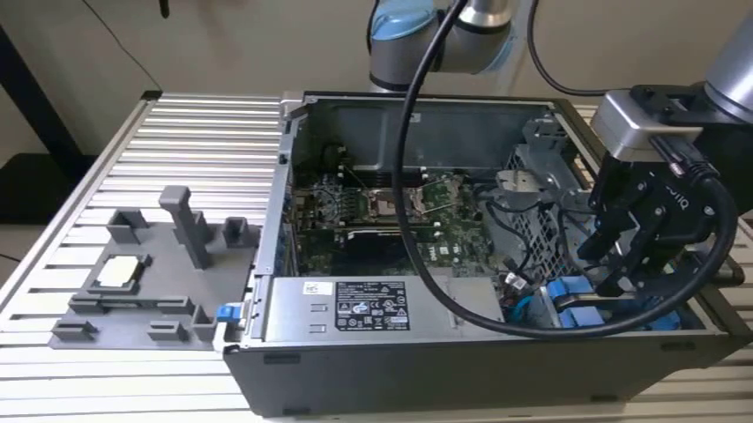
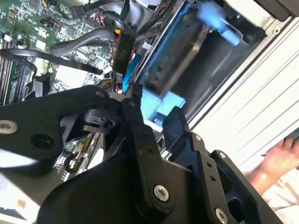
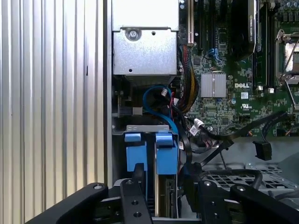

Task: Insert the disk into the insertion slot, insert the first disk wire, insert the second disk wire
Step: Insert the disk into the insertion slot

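The disk [image 2: 177, 60], silver-grey in a bright blue carrier, sits edge-on in the insertion slot [image 1: 535, 229] at the case's corner on the exterior view's right. Its blue tabs [image 3: 166, 154] stick up out of the bay. My gripper [image 1: 615, 282] hangs straight over them. In both wrist views the black fingers [image 3: 135, 196] straddle a blue tab, and the gripper [image 2: 154, 105] is open. A thin blue wire [image 3: 152, 91] loops loose just beyond the disk, next to a bundle of black cables [image 3: 205, 140].
The open computer case holds a green board [image 1: 389, 211] and a grey power-supply box [image 1: 353, 308]. A grey fixture with a small chip [image 1: 123, 269] stands on the slatted table at the exterior view's left. A person's hand [image 2: 280, 158] rests beside the case.
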